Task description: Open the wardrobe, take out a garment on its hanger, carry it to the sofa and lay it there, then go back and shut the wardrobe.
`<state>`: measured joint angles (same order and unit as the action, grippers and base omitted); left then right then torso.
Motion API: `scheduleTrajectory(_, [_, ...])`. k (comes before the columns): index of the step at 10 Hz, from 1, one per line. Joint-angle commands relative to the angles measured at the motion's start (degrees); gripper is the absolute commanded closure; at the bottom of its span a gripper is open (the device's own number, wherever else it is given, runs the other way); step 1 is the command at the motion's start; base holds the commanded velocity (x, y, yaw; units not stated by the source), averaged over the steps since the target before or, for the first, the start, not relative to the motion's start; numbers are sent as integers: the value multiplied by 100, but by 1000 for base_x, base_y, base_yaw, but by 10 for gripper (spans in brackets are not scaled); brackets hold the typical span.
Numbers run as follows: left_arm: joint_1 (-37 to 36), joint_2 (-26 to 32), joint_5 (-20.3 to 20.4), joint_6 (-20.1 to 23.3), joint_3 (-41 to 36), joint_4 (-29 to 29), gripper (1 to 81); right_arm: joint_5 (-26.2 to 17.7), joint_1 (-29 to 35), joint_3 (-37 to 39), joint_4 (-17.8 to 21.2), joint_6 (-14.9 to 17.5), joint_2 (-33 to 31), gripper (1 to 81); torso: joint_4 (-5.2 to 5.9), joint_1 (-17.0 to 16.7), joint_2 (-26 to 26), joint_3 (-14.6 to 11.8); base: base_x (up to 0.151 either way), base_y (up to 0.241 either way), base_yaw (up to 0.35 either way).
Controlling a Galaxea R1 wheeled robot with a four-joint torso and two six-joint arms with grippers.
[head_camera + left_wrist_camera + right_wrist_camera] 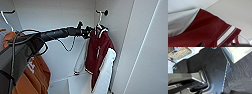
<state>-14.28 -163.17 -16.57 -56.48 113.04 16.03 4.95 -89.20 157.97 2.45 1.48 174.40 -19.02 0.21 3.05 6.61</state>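
Inside the open wardrobe (pixel 140 50), at about one o'clock in the head view, the maroon varsity jacket (pixel 98 53) hangs from its thin white hanger (pixel 100 18), whose hook sits over a short dark-tipped peg (pixel 102 11) on the right side wall. One white sleeve (pixel 106 72) trails toward five o'clock. The left arm (pixel 55 33) reaches across from nine o'clock, and the left gripper (pixel 87 30) sits right at the jacket's collar, beside the hanger neck. Its claw is apart, but I cannot tell whether it has hold of anything; the left wrist view gives only maroon cloth (pixel 200 31) and a striped white trim (pixel 226 35) very close to the lens.

My judgement: the risk lies in where the claw bites. If it takes cloth and not the hanger, lifting may drag the jacket off its shoulders and leave the hanger on the peg. If it pulls outward before raising, the hook may catch on the peg's tip and jerk or twist. The long sleeve could snag on the wardrobe's lower shelf (pixel 77 80) on the way out. An orange jacket (pixel 35 75) at eight o'clock hangs under the arm, and a low sweep might brush it.
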Motion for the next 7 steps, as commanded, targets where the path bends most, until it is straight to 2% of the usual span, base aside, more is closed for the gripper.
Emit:
scheduleTrajectory(1, [-1353,56,92,-21,-98,155,10,-302,196,31,63,-7,-17,10,0,0,0,0,0,0,0])
scheduleTrajectory(3, [-1450,91,145,-21,-168,181,10,-310,196,31,63,2,-17,10,0,0,0,0,0,0,0])
scheduleTrajectory(4, [-1442,39,337,-12,-221,146,10,-310,196,31,63,2,-8,10,0,0,0,0,0,0,0])
scheduleTrajectory(7, [-1442,-181,391,49,-72,40,10,-302,196,5,186,2,-8,10,0,0,0,0,0,0,0])
